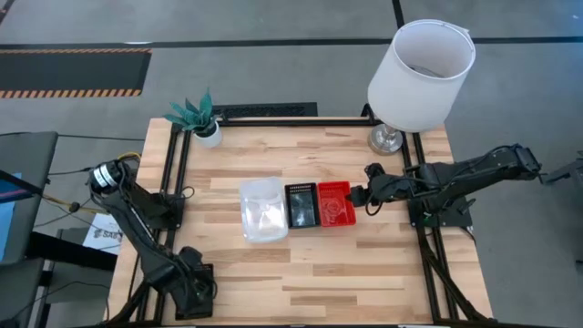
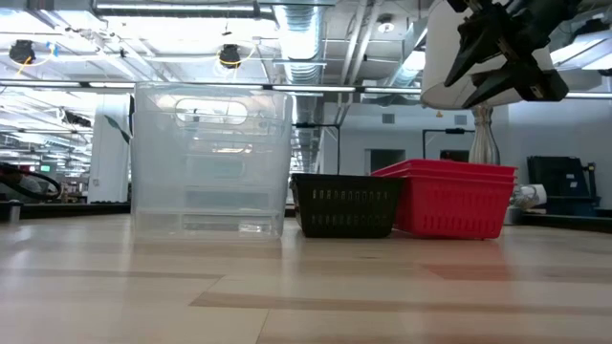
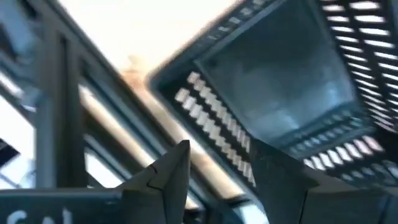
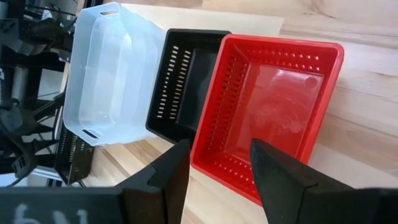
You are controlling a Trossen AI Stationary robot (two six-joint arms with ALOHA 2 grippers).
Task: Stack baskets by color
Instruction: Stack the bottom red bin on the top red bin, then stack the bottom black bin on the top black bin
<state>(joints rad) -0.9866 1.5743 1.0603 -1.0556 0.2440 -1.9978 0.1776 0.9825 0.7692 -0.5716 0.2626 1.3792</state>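
Hovering just right of the red baskets (image 1: pixel 336 203), my right tool (image 1: pixel 357 199) has its fingers apart, holding nothing. Red, black (image 1: pixel 301 205) and clear baskets (image 1: pixel 263 210) form a left-right row mid-counter (image 1: pixel 383 264), long axes front-to-back.

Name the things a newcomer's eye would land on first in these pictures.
Three basket stacks sit in a row mid-table: the tall clear stack on the left, the black stack in the middle, the red stack on the right. The right gripper hovers just beside the red stack, and a big white lampshade looms at the far right corner.
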